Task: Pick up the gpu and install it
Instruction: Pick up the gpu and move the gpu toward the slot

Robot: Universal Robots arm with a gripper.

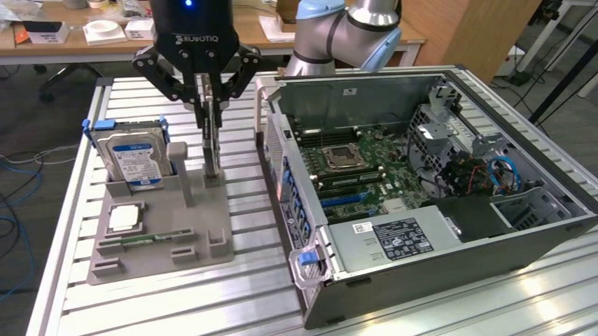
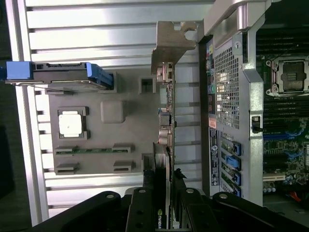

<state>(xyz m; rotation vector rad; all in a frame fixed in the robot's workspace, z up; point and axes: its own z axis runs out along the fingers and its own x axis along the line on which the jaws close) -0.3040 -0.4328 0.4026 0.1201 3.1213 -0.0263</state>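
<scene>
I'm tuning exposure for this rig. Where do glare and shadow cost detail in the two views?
Exterior view: overhead light glares off the slatted table on the exterior view's right, and the computer case is dim inside around its cables. Wrist view: the table's slats bleach to near white, while the pincer, closed on the gpu, reads almost black.

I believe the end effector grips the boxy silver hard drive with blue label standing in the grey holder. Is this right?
No. The exterior view shows the end effector gripping the thin upright gpu card standing in the grey holder; the boxy silver hard drive stands apart.
</scene>
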